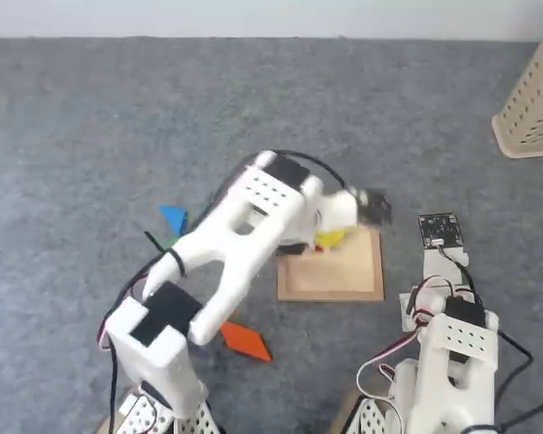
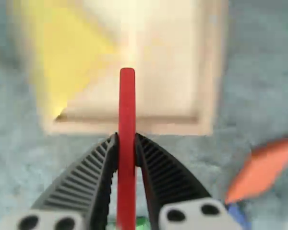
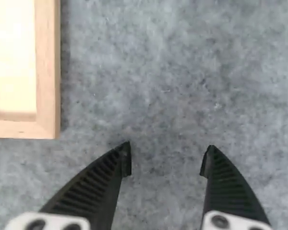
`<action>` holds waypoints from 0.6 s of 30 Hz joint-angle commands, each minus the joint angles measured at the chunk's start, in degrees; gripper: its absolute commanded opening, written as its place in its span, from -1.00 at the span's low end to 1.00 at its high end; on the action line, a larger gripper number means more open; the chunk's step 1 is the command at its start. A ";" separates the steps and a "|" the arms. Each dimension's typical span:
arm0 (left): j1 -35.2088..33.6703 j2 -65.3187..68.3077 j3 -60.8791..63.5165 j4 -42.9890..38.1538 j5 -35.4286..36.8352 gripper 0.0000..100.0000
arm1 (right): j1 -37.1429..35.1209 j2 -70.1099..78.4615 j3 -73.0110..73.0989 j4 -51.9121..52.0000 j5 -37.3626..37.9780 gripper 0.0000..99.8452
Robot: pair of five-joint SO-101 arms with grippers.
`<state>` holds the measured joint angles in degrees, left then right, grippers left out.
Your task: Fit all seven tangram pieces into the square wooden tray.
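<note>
Gripping a red piece point(image 2: 127, 120) edge-on, the left jaws hang just beside the wooden tray point(image 2: 212, 67), yellow piece point(image 2: 57, 52) inside; right jaws gape wide over the bench point(image 3: 182, 72).

The red tangram piece point(image 2: 126, 96) stands out against my black, ribbed fingers point(image 2: 93, 170) and my white arm point(image 1: 244, 244). The wooden tray point(image 2: 209, 72) is pale beige with a yellow triangle point(image 2: 62, 52) in it, while an orange piece point(image 2: 264, 167), a blue piece point(image 1: 174, 217) and a green sliver point(image 1: 167, 242) show against the mottled grey carpet point(image 1: 90, 136). The perforated block point(image 1: 534, 99) is cream, patterned with rows of small holes
</note>
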<state>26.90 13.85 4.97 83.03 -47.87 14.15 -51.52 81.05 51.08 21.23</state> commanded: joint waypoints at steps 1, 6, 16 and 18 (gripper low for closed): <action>-2.90 -0.79 -2.59 -5.54 16.18 -0.98 | 0.40 0.40 -0.35 -1.01 -0.44 -0.52; -1.49 -0.53 -2.86 -11.69 44.13 -0.98 | 0.31 0.40 -0.35 -1.01 -0.53 -0.52; 2.11 -0.18 -2.77 -14.07 88.09 -0.98 | 0.31 0.40 -0.26 -1.01 -0.35 -0.52; 2.11 -0.18 -2.59 -16.18 92.66 -0.98 | 0.31 0.40 -0.26 -1.01 -0.26 -0.52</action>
<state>28.92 14.37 4.26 69.93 36.26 14.15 -51.52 81.05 50.99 21.23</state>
